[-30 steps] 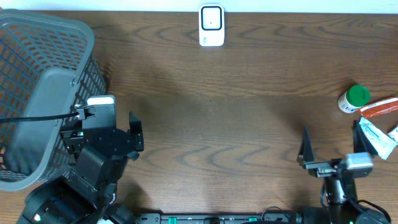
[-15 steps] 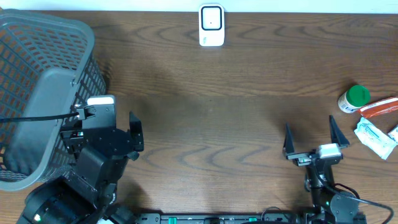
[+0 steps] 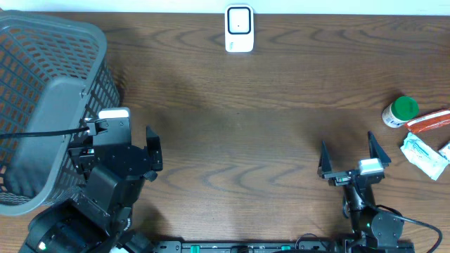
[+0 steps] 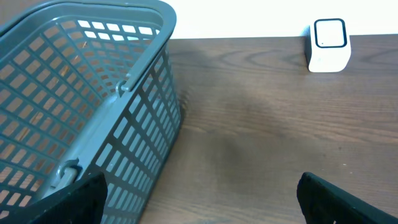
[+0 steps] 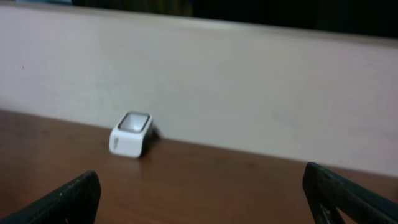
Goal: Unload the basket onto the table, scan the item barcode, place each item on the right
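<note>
The right gripper (image 3: 347, 149) stands spread wide with nothing between its fingers, near the front edge of the table (image 3: 246, 119) and right of centre. The left gripper (image 3: 123, 137) is likewise fully parted and empty, just beside the wall of the grey basket (image 3: 49, 84), which takes up the table's left end. Between the two arms the wood lies bare, a broad stretch running up to the far edge. There the white scanner (image 3: 239, 29) sits at the middle, in front of the pale wall (image 5: 249, 74). In the right wrist view the scanner appears ahead and left of the jaws' centre line.

The items lie at the table's right edge: a green-capped bottle (image 3: 399, 111), an orange tube (image 3: 430, 121) just beside it, and white packets (image 3: 424, 153) nearer the front. All sit to the right of the right gripper. The packets are nearest, apart from its right finger, and none of the items is touched.
</note>
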Robot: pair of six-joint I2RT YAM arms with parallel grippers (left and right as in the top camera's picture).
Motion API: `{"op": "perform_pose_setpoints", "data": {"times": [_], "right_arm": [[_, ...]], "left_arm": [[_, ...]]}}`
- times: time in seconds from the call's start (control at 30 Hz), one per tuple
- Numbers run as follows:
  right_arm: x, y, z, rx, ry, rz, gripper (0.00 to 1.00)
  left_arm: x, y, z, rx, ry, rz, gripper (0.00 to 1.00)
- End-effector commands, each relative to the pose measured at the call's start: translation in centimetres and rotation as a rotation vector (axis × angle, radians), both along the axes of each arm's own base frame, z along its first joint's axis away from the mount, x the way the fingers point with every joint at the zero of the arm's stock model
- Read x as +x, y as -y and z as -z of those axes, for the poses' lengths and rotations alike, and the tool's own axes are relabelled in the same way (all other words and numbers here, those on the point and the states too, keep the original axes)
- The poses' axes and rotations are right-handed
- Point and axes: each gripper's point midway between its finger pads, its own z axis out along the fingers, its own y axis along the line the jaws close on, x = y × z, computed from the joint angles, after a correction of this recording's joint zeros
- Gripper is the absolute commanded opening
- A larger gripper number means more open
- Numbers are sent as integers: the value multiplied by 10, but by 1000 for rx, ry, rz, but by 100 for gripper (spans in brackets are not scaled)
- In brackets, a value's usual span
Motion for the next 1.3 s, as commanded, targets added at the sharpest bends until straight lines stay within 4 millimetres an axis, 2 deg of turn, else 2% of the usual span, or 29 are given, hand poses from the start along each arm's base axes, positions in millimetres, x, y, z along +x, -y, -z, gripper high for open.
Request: {"op": "perform_pose_setpoints", "data": {"times": [0.0,0.23,1.27], "right_arm": [[2,0,13,19,-55,4,99],[3,0,56,26,-234,1,99],[3,0,56,25,-232,1,99]], "left_arm": [[-1,-3,-3,-1,11,-15,98],[-1,-3,-3,-1,11,-15,98],[-4,-3,1,21,-12,0,98]]}}
